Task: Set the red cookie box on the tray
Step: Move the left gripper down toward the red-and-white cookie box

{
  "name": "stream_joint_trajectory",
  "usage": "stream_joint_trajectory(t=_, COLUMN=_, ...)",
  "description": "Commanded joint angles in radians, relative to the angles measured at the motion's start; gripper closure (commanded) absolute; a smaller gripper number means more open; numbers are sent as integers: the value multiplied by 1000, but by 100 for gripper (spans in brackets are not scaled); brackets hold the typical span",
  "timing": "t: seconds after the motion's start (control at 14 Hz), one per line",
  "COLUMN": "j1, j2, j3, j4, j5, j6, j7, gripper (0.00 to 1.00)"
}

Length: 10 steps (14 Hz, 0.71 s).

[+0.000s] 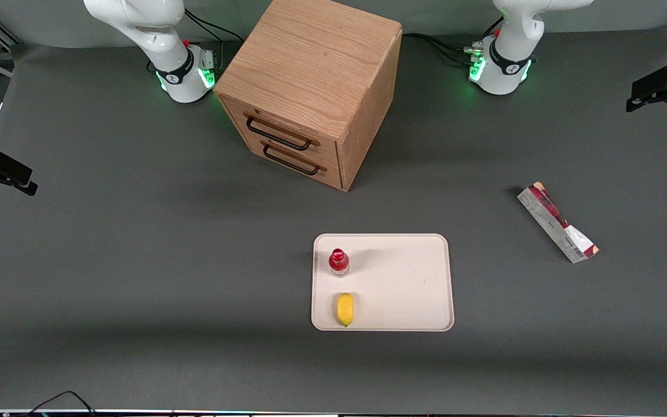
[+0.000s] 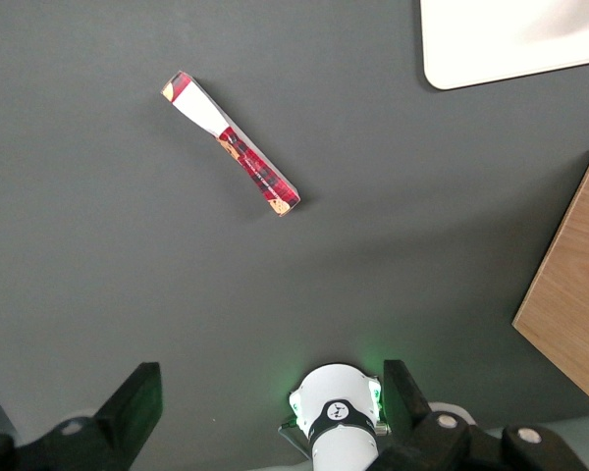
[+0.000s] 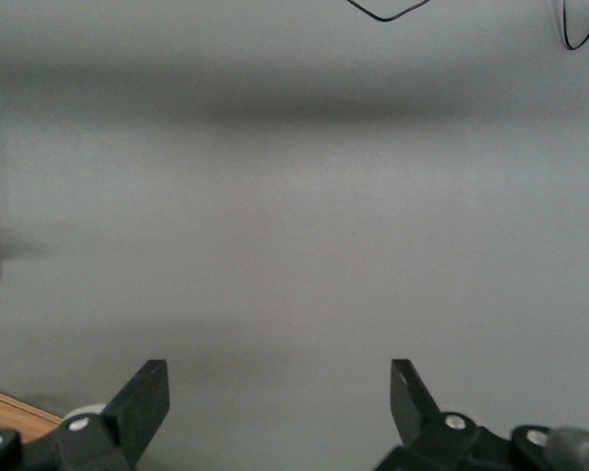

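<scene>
The red cookie box is shown lying on the grey table, toward the working arm's end, set diagonally with its dark red patterned face and white section upward. It is seen well apart from the tray, with bare table between them, and nothing is in contact with it. In the left wrist view the red cookie box is seen well away from the end effector, lying free on the table. The end effector is held high above the table and pointed downward; its two fingers are spread wide, with nothing between them. The base of the working arm, lit green, appears between the fingers, far below them. A rounded corner of the tray and an edge of the wooden cabinet are also caught in that view, both well apart from the end effector.

In the front view the end effector is visible at the frame edge, raised over the working arm's end of the table. On the tray a small red-capped bottle is seen standing upright, and a lemon lies nearer the front camera, just beside it. The wooden cabinet, with two black-handled drawers, stands farther from the camera than the tray.
</scene>
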<state>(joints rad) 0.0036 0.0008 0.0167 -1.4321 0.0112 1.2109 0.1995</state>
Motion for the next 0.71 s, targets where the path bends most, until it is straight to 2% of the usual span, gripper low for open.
stream_joint_trajectory(t=0.0, j1=-13, j2=-1, j3=-13, j4=-14, j5=44, j6=-2, j7=17, gripper=0)
stream_joint_trajectory(t=0.21, j1=-14, j2=17, j3=-21, j4=-13, j5=81, j6=4, j7=9, gripper=0)
stream_joint_trajectory(t=0.43, j1=-13, j2=97, j3=-20, j4=-34, j5=101, j6=30, j7=-8, gripper=0)
stream_joint_trajectory(t=0.64, j1=-8, j2=178, j3=-14, j4=-108, j5=102, j6=186, j7=-37, gripper=0)
